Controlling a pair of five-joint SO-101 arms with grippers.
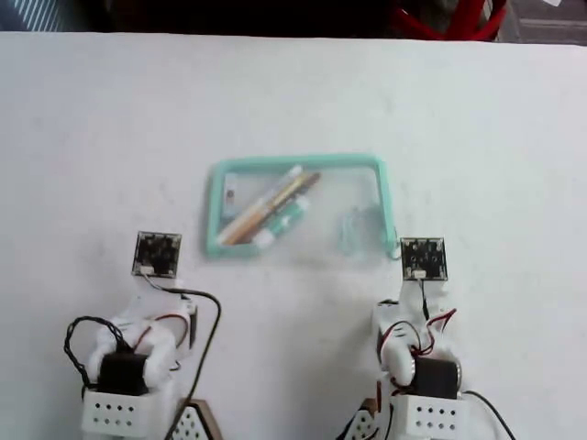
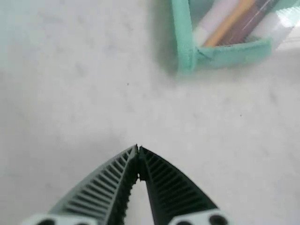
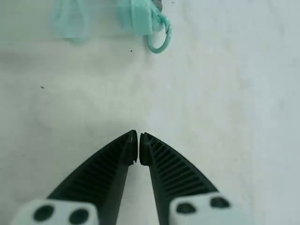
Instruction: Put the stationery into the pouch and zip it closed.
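White tabletop (image 1: 92,110) carries the pouch (image 1: 298,206) near its middle, stationery (image 1: 271,209) already inside; it looks light, soft and slippery, so the ring pull (image 3: 159,40) seems the surest hold; left end effector (image 2: 138,152) and right end effector (image 3: 138,140) sit pinched together, empty.

Pouch (image 2: 185,42) cut off at the left wrist view's edge — stationery (image 1: 271,206) inside blurred, kinds unclear

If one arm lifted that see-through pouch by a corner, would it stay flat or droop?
Probably droop: the pouch looks like thin clear film with only a soft teal edge. The pens inside lie loose, so they would likely slide to the low end.
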